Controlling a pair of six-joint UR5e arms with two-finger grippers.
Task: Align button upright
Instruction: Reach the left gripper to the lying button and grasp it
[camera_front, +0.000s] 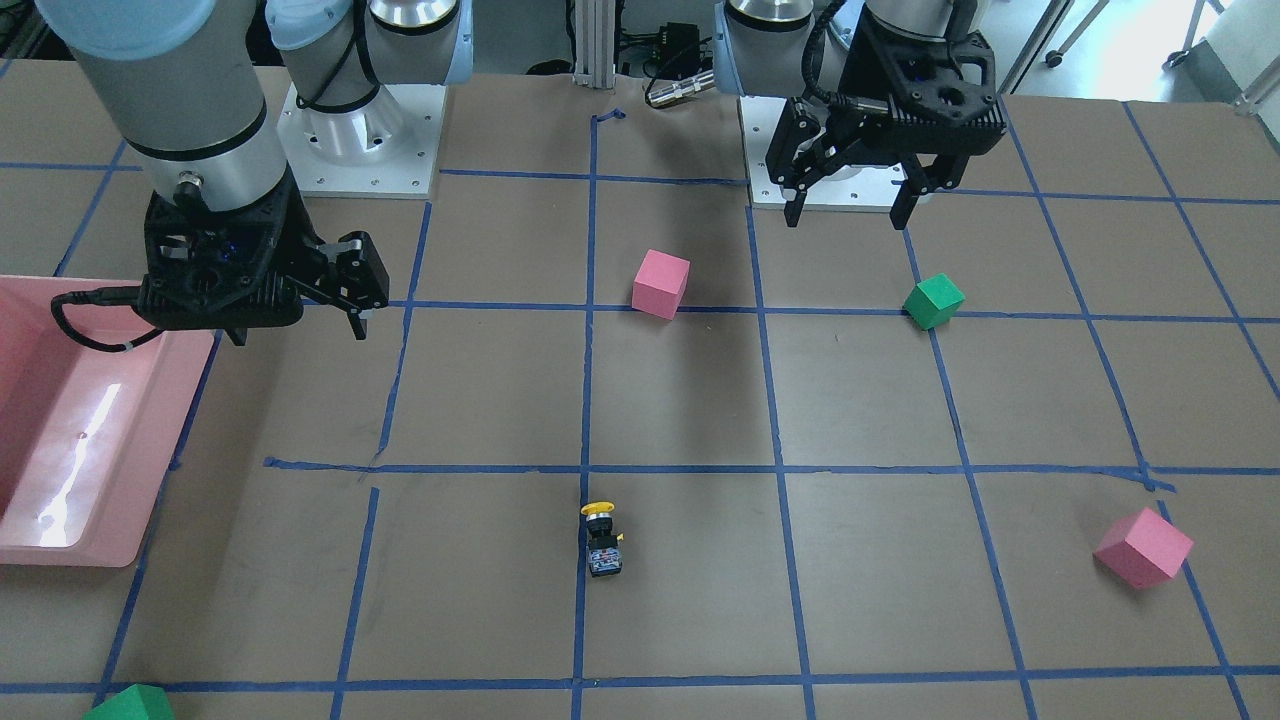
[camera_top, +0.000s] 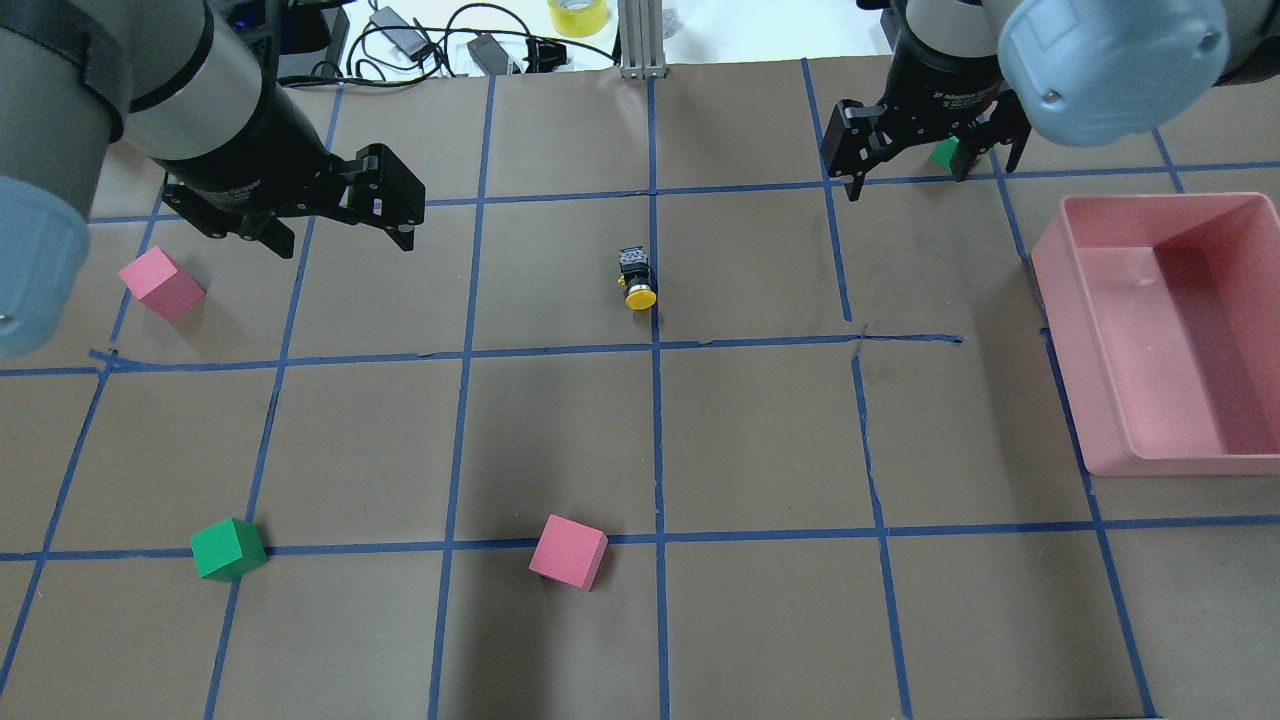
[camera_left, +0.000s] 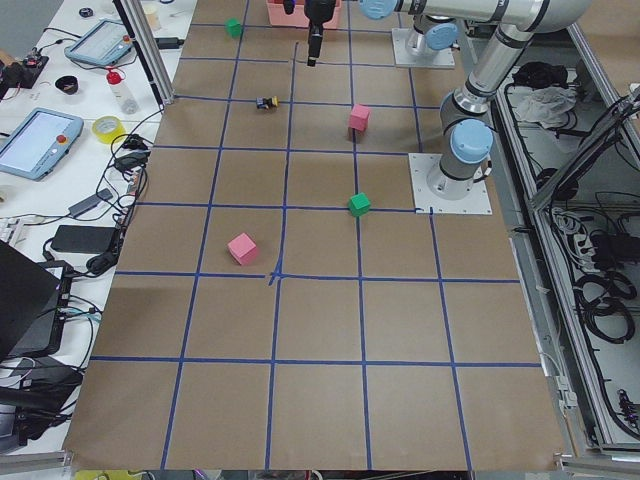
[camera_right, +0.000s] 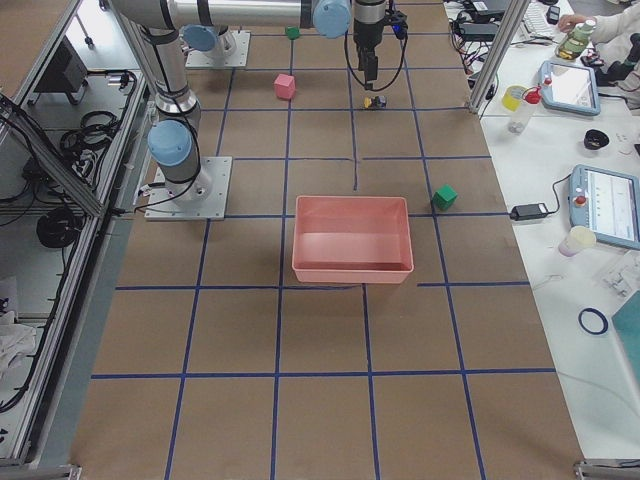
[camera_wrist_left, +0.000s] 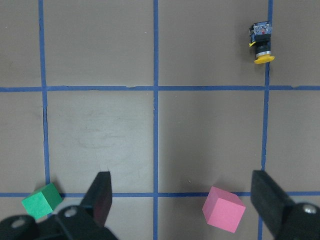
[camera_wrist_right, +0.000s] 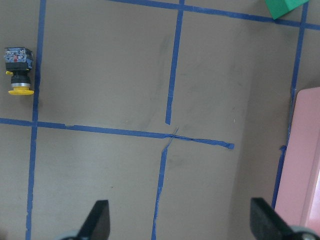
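On gridded table (camera_top: 760, 440), button (camera_top: 637, 277) lies sideways; L end effector (camera_top: 342, 240) & R end effector (camera_top: 908, 182) hover spread, well off it.

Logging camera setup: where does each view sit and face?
Front-facing: across table, facing robot; left gripper, right gripper.
Overhead: behind robot, looking forward and down; both grippers.
Exterior left: table's left end; left arm near.
Exterior right: right end; right arm near.
Left wrist: downward, own fingers showing.
Right wrist: likewise.
All share the button.

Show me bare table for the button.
Bare: the squares between the button and the near pink cube, and from that cube to the pink bin. Tightest at the bin's far corner, beside the far green cube.
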